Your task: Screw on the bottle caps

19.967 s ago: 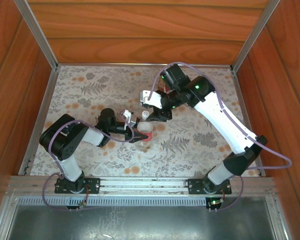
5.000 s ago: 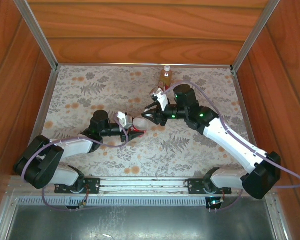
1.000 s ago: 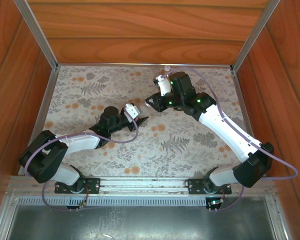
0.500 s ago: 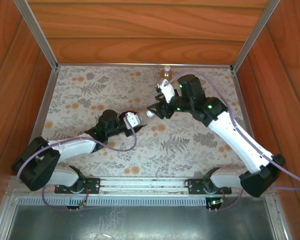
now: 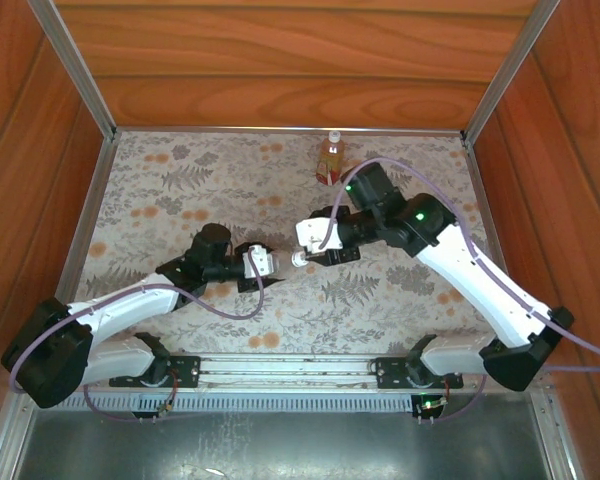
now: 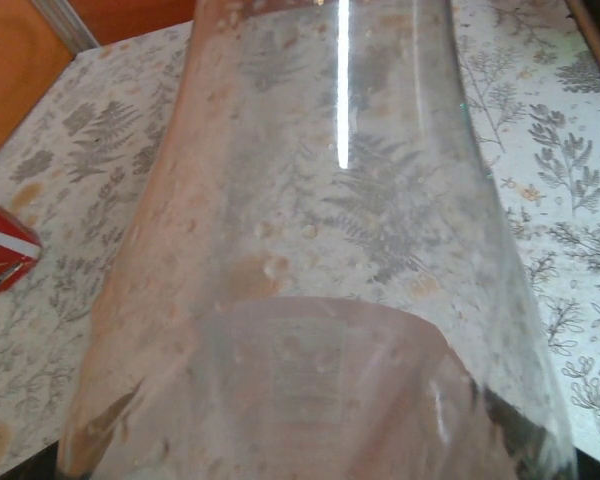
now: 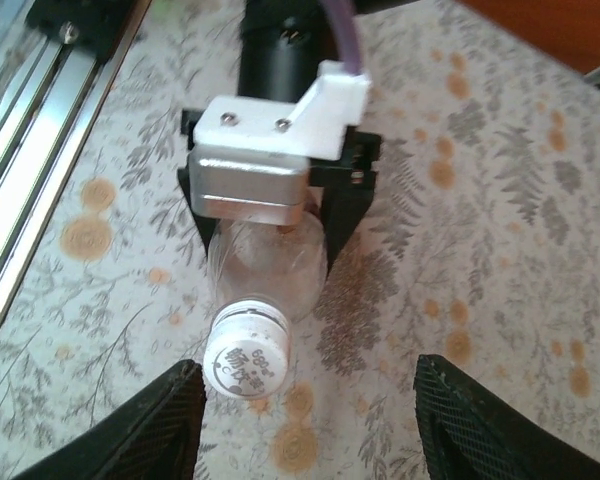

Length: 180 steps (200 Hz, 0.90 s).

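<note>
A clear bottle (image 7: 270, 262) lies tilted in my left gripper (image 7: 272, 240), which is shut on its body. In the left wrist view that bottle (image 6: 320, 250) takes up nearly the whole frame. A whitish bottle cap (image 7: 247, 350) with printed writing sits on its neck and faces my right gripper (image 7: 308, 405). That gripper is open, with the cap between its fingers, close to the left fingertip (image 7: 175, 410). From above, the cap (image 5: 299, 259) shows between my left gripper (image 5: 265, 265) and my right gripper (image 5: 315, 258). The amber bottle (image 5: 330, 160) stands capped at the back.
The floral table cover (image 5: 180, 180) is bounded by wooden walls (image 5: 300, 60) and an aluminium rail (image 5: 280, 368) at the near edge. A red-and-white object (image 6: 0, 255) shows at the left edge of the left wrist view.
My right gripper has moved a little toward the held bottle's cap. My left gripper has carried the bottle slightly to the left. The amber bottle has come into full view.
</note>
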Motion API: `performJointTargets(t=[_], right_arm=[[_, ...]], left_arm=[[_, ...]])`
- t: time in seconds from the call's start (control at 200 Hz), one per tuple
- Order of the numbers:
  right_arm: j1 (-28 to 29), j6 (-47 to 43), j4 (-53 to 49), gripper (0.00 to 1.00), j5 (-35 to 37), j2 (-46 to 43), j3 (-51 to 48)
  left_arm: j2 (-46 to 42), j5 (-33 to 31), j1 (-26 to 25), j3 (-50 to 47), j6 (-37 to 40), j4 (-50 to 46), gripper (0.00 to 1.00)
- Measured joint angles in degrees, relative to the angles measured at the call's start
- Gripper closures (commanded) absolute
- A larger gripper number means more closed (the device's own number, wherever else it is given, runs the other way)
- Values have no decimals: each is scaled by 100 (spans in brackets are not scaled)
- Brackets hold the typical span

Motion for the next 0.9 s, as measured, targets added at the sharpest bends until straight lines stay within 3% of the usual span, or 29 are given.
performJointTargets(t=[0.375, 0.9], right_arm=[[280, -341, -669, 45, 638, 417, 186], [463, -396, -632, 52, 533, 555, 186]], left_arm=[[-227, 356, 39, 4, -4, -181, 41], [-195, 463, 63, 90, -96, -214, 41]])
